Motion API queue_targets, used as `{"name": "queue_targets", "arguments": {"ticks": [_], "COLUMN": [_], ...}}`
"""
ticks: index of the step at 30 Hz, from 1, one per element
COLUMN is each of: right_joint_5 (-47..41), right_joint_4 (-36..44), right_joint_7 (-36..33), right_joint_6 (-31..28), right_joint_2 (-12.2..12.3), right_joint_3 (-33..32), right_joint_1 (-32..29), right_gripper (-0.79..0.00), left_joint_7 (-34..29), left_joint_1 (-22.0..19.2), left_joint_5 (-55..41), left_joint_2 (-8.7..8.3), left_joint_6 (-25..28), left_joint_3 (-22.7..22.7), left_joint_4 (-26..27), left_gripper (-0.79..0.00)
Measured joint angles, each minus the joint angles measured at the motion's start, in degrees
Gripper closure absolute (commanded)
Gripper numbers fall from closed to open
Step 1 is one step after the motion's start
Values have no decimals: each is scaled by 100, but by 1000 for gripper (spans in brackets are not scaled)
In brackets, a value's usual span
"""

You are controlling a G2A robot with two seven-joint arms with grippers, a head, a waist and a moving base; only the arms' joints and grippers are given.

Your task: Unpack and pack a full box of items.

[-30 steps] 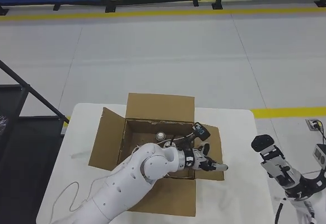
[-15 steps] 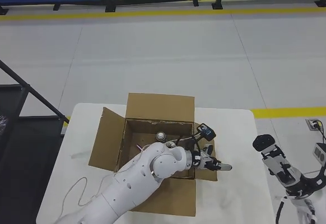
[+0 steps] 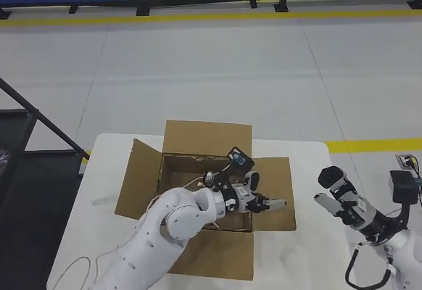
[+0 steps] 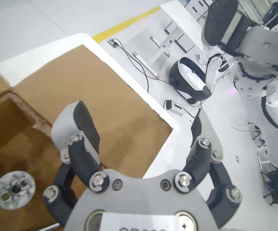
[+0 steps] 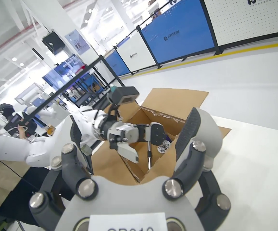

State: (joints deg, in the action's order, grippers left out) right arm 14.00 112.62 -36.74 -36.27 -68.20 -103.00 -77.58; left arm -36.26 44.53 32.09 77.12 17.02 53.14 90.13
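Progress: judged unpacking barely begun, noted box (image 3: 207,138) open on bench (image 3: 305,250) with disc-topped item (image 4: 14,189) and rod (image 5: 149,156) still inside, left end effector (image 4: 139,118) spread empty over its right flap (image 3: 280,177), right end effector (image 5: 134,121) open by bench's right edge.

Your left gripper (image 4: 140,118) hangs over the brown box (image 4: 93,85) with its fingers (image 4: 86,126) wide apart. A round metal disc (image 4: 15,189) lies inside the box. The box sits on the white bench (image 4: 57,49).
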Motion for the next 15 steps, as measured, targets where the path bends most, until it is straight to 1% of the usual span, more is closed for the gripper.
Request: {"name": "queue_targets", "arguments": {"ticks": [1, 3, 4, 6, 7, 9, 10, 12, 15], "right_joint_5": [111, 245, 355, 556, 703, 952, 1144, 1421, 1650], "right_joint_4": [53, 134, 188, 263, 288, 289, 253, 86, -260], "right_joint_7": [-23, -86, -167, -354, -502, -778, -999, -1377, -1831], "right_joint_6": [103, 236, 327, 482, 610, 809, 943, 1186, 1438], "right_joint_2": [11, 31, 46, 69, 83, 104, 116, 125, 111], "right_joint_3": [28, 76, 126, 264, 392, 648, 857, 1269, 1872], "right_joint_1": [85, 213, 307, 490, 647, 939, 1163, 1609, 2229], "right_gripper": [-785, -785, -785, -785, -785, -785, -785, -785, -785], "left_joint_7": [-46, -112, -153, -165, -149, -84, -22, 103, 289], "left_joint_1": [271, 694, 968, 1378, 1642, 2012, 2251, 2641, 3108], "left_joint_5": [82, 100, 116, 148, 77, -31, -113, -260, -430], "left_joint_2": [-88, -207, -279, -371, -421, -486, -521, -573, -625], "left_joint_6": [-29, -33, -37, -73, -82, -84, -65, -18, 86], "left_joint_3": [300, 773, 1101, 1591, 1915, 2410, 2727, 3271, 3938], "left_joint_4": [353, 864, 1183, 1643, 1916, 2264, 2449, 2693, 2900], "left_gripper": [-785, -785, -785, -785, -785, -785, -785, -785, -785]}}
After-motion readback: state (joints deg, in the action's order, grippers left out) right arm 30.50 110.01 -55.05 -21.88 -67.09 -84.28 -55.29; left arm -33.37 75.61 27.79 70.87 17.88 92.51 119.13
